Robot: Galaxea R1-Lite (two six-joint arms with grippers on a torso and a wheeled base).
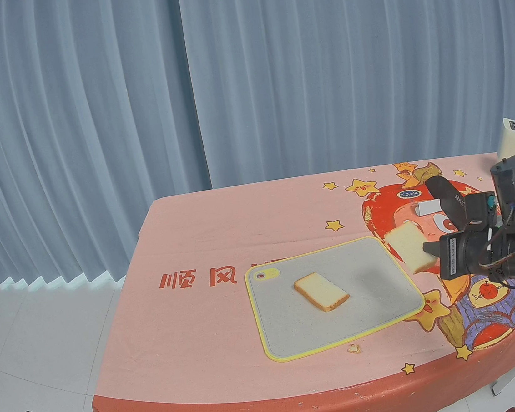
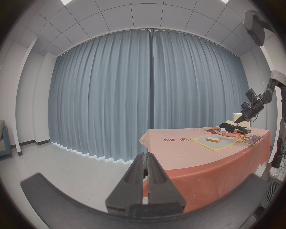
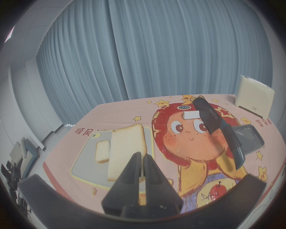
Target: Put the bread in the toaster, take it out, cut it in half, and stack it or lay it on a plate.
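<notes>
A half slice of bread (image 1: 321,291) lies flat on the grey, yellow-rimmed cutting board (image 1: 373,313). My right gripper (image 1: 431,250) hangs above the board's right edge, shut on a second piece of bread (image 1: 409,245), which stands tilted on edge. From the right wrist, that held piece (image 3: 126,149) sits between the fingers of the right gripper (image 3: 141,162), with the flat half (image 3: 102,151) beyond it. The cream toaster (image 3: 254,95) stands at the table's far right corner. My left gripper (image 2: 146,170) is shut on nothing, low and well left of the table.
A dark knife (image 3: 214,119) with a blue handle lies on the tablecloth right of the board, beside a dark tray (image 3: 250,135). A crumb (image 1: 353,348) lies near the table's front edge. The table's left part is pink cloth (image 1: 192,326) with red lettering.
</notes>
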